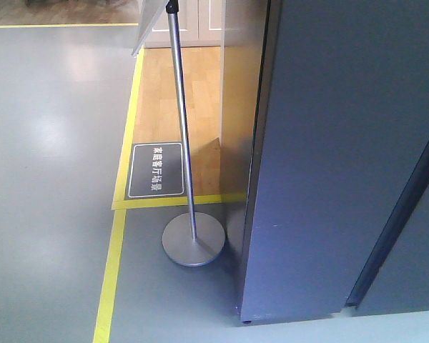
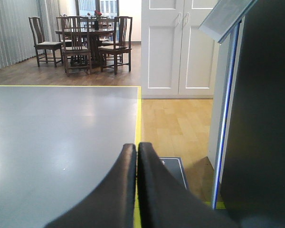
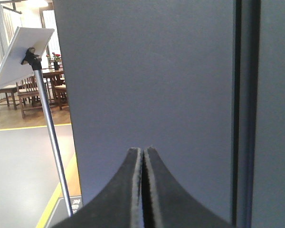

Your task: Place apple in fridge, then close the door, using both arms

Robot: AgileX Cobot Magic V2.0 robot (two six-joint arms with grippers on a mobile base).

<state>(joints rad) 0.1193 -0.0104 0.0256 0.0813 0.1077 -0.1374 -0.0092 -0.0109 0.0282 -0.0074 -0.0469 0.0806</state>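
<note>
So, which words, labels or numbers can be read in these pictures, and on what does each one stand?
"家庭客厅场景", white characters on the dark floor sign beside the stand pole; the first two characters are blurred, so this reading is uncertain.
In the left wrist view the same floor sign is too hidden to read.
The fridge shows no text.

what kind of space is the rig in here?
Probably a mock-home demo or test area indoors. Yellow floor tape marks off a wood-floored zone; a sign stand sits beside the closed fridge; a dining table with chairs stands behind.
</note>
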